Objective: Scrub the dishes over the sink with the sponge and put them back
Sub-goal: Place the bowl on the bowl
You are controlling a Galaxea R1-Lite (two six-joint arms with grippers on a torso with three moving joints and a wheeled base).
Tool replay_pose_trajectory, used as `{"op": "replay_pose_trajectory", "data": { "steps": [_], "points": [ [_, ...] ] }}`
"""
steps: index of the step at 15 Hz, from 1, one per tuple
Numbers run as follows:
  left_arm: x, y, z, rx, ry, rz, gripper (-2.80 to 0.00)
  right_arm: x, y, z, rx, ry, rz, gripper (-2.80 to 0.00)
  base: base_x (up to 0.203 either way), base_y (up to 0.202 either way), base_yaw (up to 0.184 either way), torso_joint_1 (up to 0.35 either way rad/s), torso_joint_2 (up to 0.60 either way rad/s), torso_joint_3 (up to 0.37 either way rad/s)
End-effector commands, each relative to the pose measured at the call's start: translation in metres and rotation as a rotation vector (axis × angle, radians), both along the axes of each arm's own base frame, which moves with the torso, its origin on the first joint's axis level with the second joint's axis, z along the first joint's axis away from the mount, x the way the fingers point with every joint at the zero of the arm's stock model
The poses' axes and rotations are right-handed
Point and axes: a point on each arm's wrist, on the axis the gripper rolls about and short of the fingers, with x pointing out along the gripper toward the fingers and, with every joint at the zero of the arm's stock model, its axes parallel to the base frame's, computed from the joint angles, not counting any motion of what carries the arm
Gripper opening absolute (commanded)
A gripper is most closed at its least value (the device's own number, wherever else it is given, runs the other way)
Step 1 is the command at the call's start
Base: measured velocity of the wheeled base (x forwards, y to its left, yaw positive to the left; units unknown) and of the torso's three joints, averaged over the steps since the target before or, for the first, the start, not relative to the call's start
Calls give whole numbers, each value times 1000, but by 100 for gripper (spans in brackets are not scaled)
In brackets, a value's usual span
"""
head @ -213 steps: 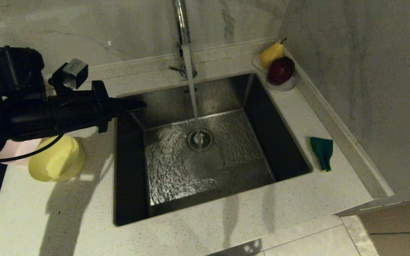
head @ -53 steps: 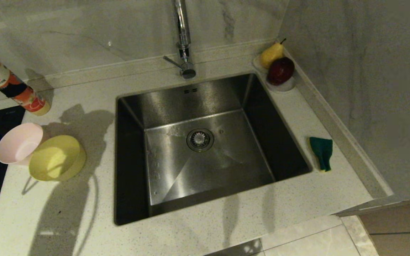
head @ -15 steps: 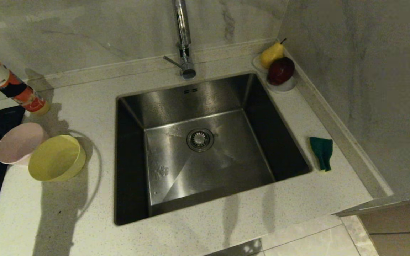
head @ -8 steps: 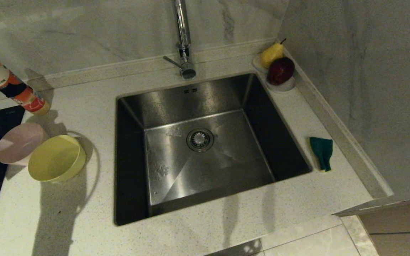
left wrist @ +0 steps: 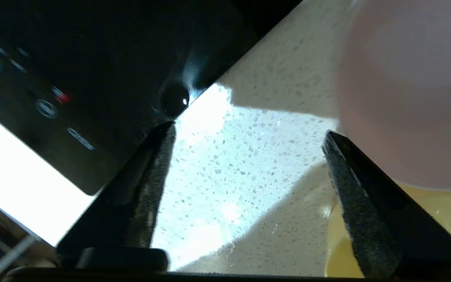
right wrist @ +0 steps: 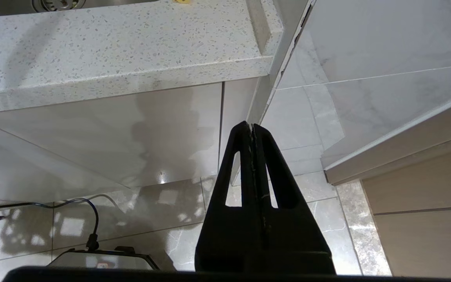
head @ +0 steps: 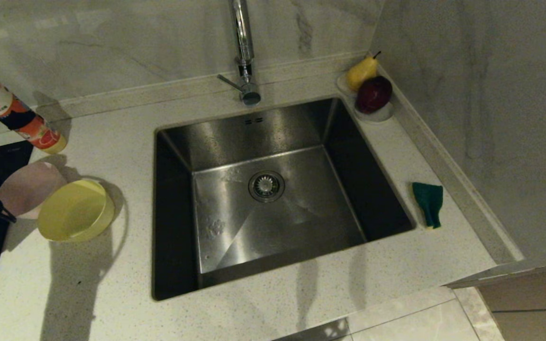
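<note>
A: Bowl condition and location?
B: Pink bowl [head: 31, 188] and yellow bowl [head: 76, 210], round plastic, touching, both tilted on the counter [head: 112, 293] near its left edge. Sponge [head: 428, 202], green face up, lies by the sink [head: 263, 189] at the counter's right edge.
A: Arm status?
B: Left gripper [left wrist: 247, 137] released, fingers spread, low over the counter beside the pink bowl. Right gripper [right wrist: 252, 129] clenched empty, parked below the counter's front edge.

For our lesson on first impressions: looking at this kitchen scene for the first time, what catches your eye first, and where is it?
The big steel sink fills the middle of the counter, dry, its tap off. Left of it, a yellow bowl lies against a pink bowl, with the left gripper open beside them. A green sponge lies right of the sink.
</note>
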Motion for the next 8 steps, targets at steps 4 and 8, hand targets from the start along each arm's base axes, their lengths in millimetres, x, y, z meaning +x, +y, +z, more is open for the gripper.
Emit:
{"op": "replay_pose_trajectory", "data": {
  "steps": [4, 8],
  "points": [
    [11, 10, -15, -105, -12, 20, 0, 0, 0, 0, -1, 1, 0, -280, 0, 0, 0, 0, 0, 0],
    [2, 1, 12, -138, -125, 2, 0, 0, 0, 0, -1, 1, 0, -280, 0, 0, 0, 0, 0, 0]
  ]
}}
